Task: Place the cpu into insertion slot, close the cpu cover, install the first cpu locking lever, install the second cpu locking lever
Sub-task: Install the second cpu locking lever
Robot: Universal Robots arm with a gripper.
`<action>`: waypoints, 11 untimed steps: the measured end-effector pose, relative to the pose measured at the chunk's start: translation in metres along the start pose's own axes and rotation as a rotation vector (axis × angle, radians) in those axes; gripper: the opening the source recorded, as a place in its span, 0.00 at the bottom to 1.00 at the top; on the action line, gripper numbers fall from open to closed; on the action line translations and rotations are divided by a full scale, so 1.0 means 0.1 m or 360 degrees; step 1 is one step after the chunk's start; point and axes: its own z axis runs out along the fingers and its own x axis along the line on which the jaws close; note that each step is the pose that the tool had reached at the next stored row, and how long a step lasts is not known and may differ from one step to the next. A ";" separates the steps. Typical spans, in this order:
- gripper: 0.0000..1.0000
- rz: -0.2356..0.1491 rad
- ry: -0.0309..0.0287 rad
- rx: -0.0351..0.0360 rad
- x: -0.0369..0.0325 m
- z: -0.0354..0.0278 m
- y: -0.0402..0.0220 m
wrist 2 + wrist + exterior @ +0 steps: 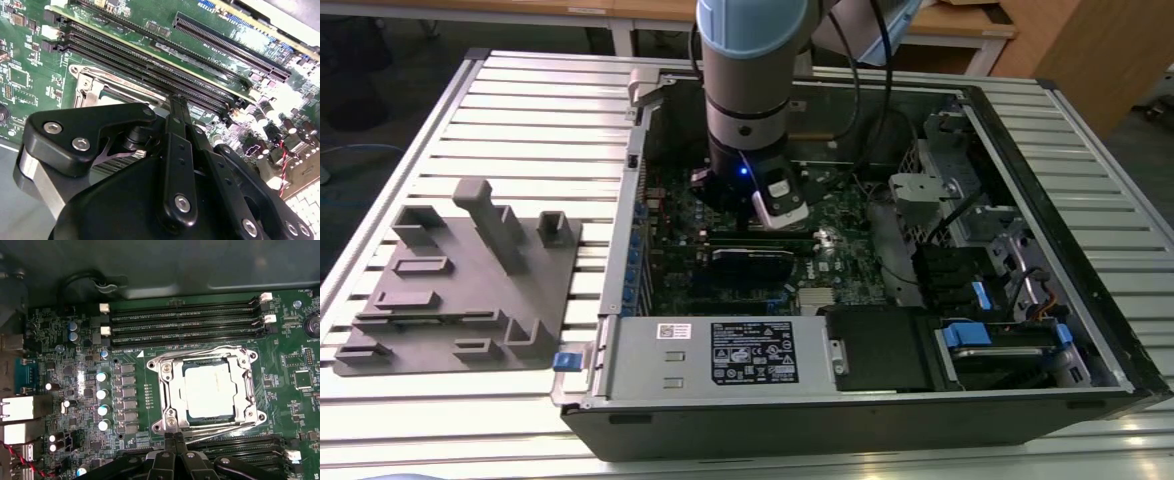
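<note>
The arm is down inside the open computer case (1014, 200), which sits on the slatted metal surface (520, 120), and the end effector (173, 437) hangs right at the edge of the insertion slot (206, 390) on the green motherboard (65, 375). In the first wrist view its fingertips are pinched together to a narrow point just beside the socket's metal rim, next to the lower bank of memory slots. In the second wrist view the fingers (178, 120) also run together into one thin black blade, so I call it clenched, with nothing visibly gripped between them.

Now the progress. The cpu (209, 390) is in: its pale, silvery face lies flat and square in the middle of the socket. The cpu cover (167, 385) looks down too, its silver frame lying around the chip with the chip showing through the window. So the first two steps read as done.

The levers are the open question. Thin wire rods (200, 356) run along the socket's edges, one on the far side and one on the end effector's side. The near one appears to angle away from the frame rather than sit tucked under its hook, though I can't tell for certain. My judgement: the work is at the lever stage, and at least one lever is not yet latched.
</note>
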 end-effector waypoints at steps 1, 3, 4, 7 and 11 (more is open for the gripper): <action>0.11 0.0000 0.00000 -0.0001 0.000 0.002 -0.004; 0.11 0.0000 0.00001 -0.0002 0.003 0.013 -0.015; 0.11 0.0000 0.00004 -0.0003 0.007 0.019 -0.022; 0.11 0.0001 0.00017 -0.0015 0.015 0.029 -0.040; 0.11 0.0004 0.00074 -0.0068 0.019 0.030 -0.056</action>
